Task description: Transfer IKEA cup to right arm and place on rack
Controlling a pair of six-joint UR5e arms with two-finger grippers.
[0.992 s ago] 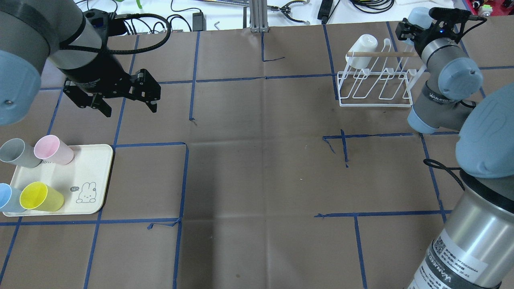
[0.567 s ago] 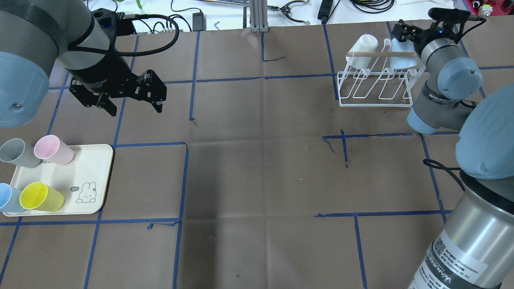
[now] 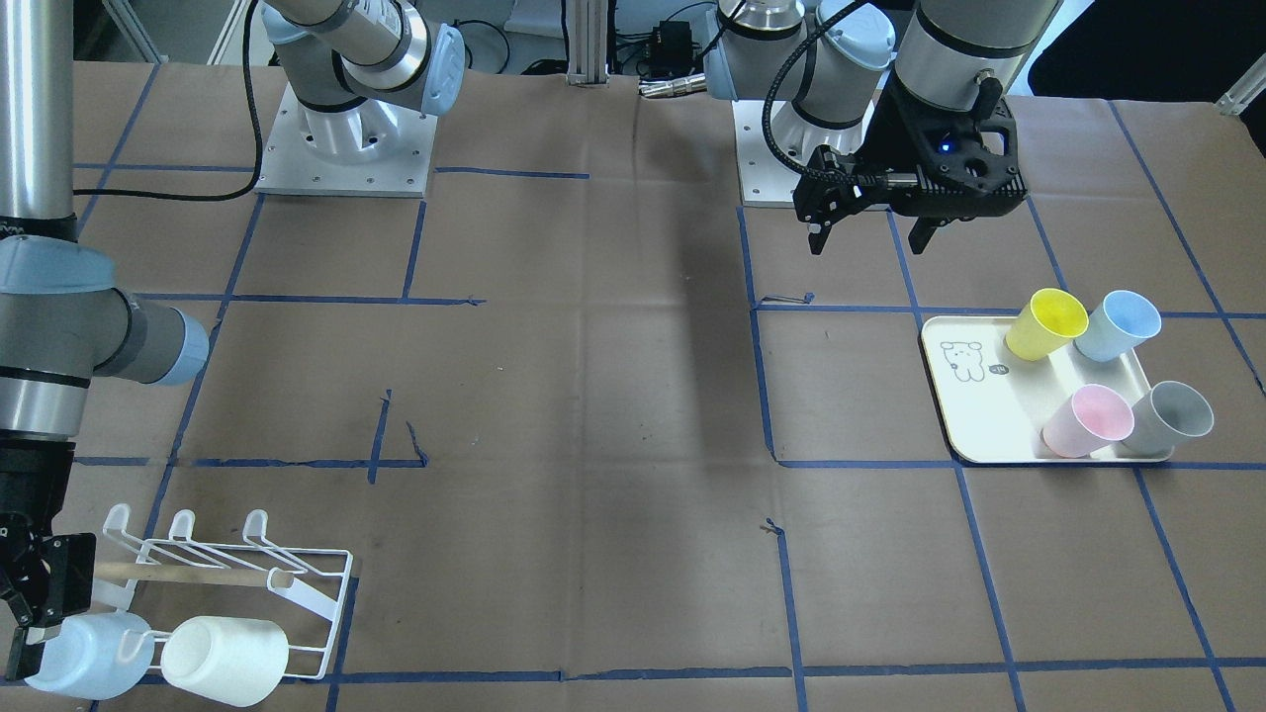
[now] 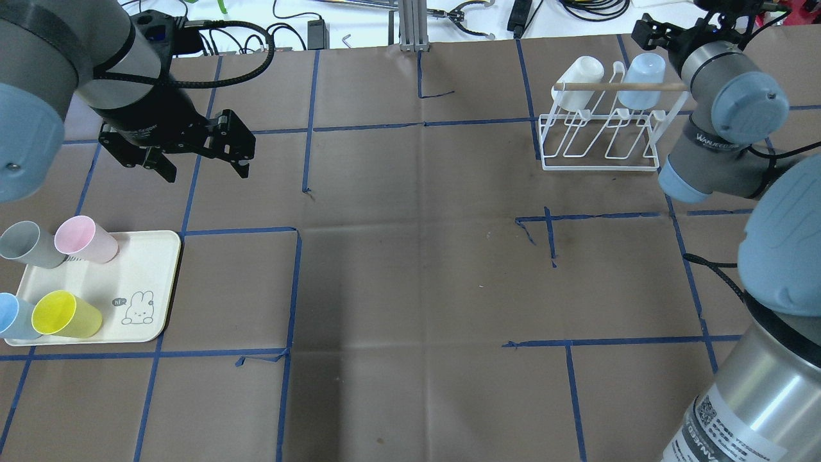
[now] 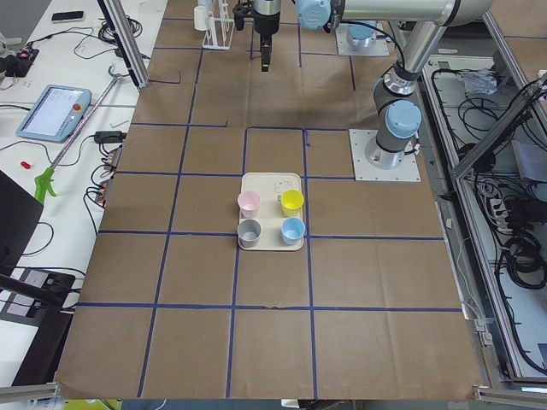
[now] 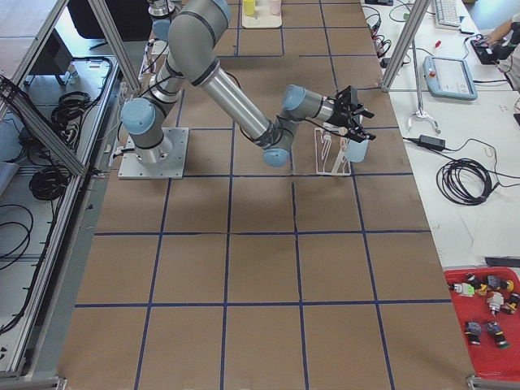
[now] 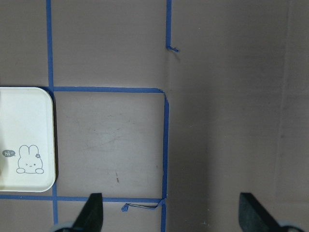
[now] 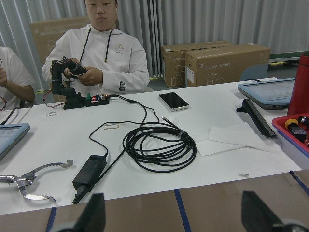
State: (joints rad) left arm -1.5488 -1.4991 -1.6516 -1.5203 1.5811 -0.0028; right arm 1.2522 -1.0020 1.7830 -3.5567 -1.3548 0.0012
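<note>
Since a second ago, blue cup (image 4: 640, 80) has settled on rack (image 4: 600, 138) beside white cup (image 4: 576, 82), at the tabletop's far right corner. Right gripper (image 3: 25, 618), fingers apart, touches it in front and right views only. Left gripper (image 4: 204, 168): spread, empty.

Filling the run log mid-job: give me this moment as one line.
pale blue cup: on rack beside white cup | right gripper: open, at cup | left gripper: open, empty | tray: four cups

Bare table (image 4: 417, 256) lies open between the tray (image 4: 151, 282) and the rack (image 4: 600, 144).
</note>
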